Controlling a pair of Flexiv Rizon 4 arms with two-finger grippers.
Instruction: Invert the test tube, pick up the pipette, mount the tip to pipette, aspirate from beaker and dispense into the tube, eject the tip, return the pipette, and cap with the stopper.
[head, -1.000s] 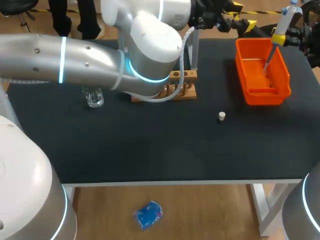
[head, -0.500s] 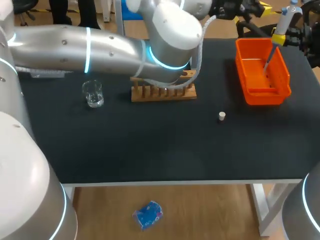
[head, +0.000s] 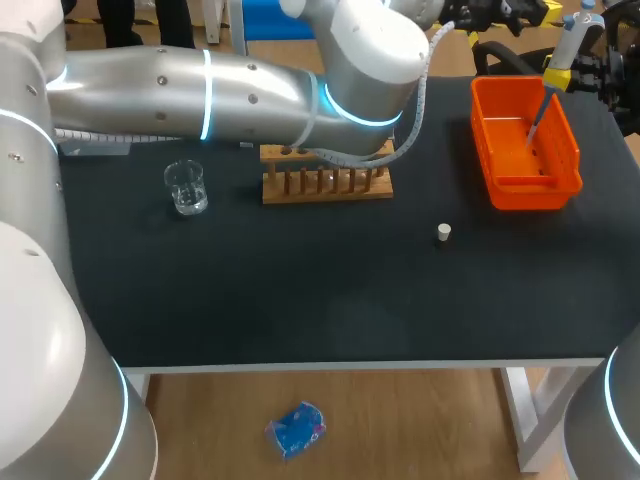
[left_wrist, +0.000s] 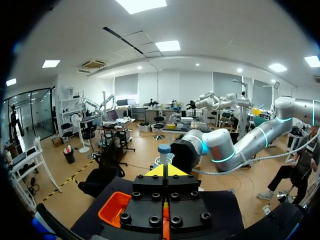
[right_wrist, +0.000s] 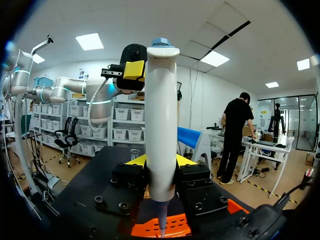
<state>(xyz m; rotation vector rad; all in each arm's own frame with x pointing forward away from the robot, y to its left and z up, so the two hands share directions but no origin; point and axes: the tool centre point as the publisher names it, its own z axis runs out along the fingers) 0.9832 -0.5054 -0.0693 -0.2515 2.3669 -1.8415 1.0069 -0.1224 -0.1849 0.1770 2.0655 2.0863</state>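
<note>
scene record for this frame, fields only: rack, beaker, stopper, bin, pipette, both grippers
rack: wooden, top partly hidden
beaker: clear, left of rack
stopper: loose, front right of rack
bin: orange, far right of rack
pipette: upright, lower end over bin
right gripper: shut on pipette
left gripper: shut, nothing held

No legible writing

No letter, number, label or sign can be read on the white pipette (right_wrist: 161, 125) or on the black tabletop (head: 300, 290) (any print on them is too small or too blurred to make out).
</note>
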